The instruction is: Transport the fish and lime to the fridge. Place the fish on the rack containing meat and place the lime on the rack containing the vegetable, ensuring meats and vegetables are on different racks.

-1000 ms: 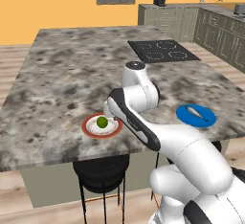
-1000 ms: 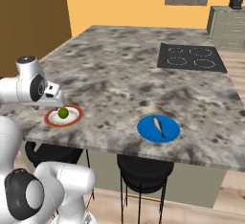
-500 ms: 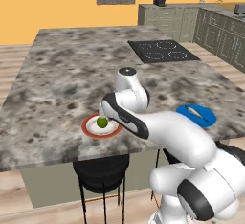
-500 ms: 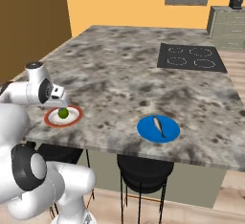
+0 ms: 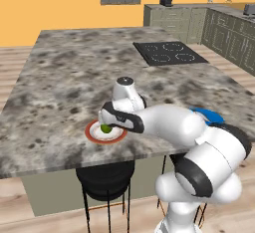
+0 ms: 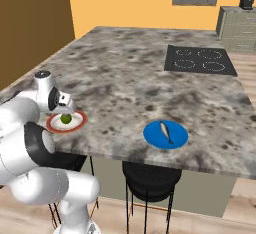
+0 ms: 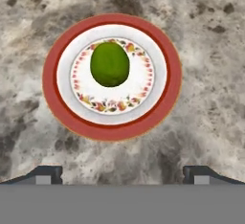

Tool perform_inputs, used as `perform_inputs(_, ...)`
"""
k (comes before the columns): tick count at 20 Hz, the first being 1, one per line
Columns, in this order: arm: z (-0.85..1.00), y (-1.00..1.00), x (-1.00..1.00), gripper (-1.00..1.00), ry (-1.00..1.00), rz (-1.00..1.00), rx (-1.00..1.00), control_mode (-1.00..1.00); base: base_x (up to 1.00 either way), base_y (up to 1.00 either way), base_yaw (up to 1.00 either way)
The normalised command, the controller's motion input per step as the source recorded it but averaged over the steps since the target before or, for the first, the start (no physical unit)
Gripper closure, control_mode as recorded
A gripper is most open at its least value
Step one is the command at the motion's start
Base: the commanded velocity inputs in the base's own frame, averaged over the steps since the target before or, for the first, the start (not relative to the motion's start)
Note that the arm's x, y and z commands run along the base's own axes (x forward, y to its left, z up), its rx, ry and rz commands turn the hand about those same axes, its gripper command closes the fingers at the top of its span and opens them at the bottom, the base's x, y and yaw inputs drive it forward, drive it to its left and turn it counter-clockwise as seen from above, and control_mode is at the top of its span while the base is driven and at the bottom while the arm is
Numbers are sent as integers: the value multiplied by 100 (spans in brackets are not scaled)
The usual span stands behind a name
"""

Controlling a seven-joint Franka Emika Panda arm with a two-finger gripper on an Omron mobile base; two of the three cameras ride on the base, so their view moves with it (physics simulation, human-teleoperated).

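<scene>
Above the lime on its plate, my gripper hangs spread wide, ready to straddle it.

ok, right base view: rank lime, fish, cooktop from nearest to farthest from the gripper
1. lime, on the red-rimmed plate right under the open gripper.
2. fish, on the blue plate along the counter's near edge.
3. cooktop, at the far end.

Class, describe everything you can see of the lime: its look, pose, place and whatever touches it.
The lime is a smooth, plain green ball, slightly oval, whole and unmarked. It sits in the middle of a white, red-rimmed plate with a floral ring, near the counter's front edge. Only the plate touches it; the open gripper hovers above.
</scene>
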Motion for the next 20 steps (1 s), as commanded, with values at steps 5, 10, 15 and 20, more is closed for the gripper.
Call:
perform_inputs(5, -27, 15, 45, -100, 0, 0, 0, -100, 0, 0, 0)
perform_inputs(10, -22, 17, 43, -100, 0, 0, 0, -100, 0, 0, 0)
perform_inputs(15, -26, 20, 41, -100, 0, 0, 0, -100, 0, 0, 0)
perform_inputs(20, -20, 5, 41, -100, 0, -1, 0, -100, 0, 0, 0)
